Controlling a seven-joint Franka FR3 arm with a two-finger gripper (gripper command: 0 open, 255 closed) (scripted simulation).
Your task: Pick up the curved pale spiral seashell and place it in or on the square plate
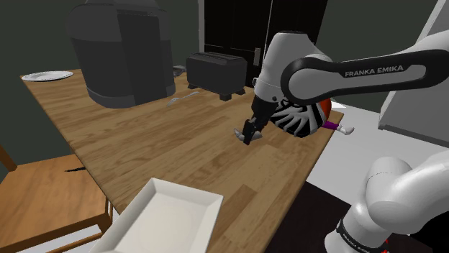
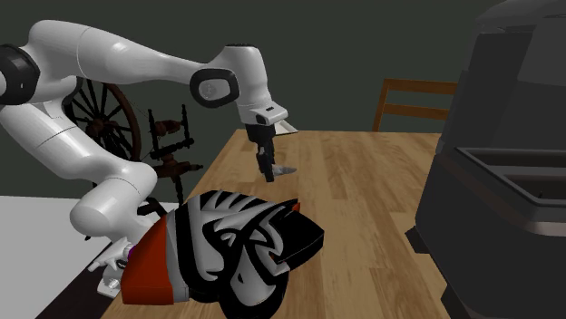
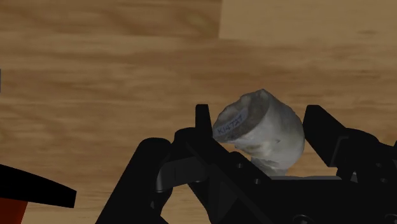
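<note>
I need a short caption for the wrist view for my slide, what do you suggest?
Black pincer clasping the pale seashell, with the wooden table behind.

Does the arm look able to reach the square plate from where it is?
Likely yes. The fingers clasp the shell, and bare table lies between them and the plate.

Toaster (image 1: 216, 72) sits on table (image 1: 180, 144), well behind square plate (image 1: 173, 215) (shoulder view).
</note>
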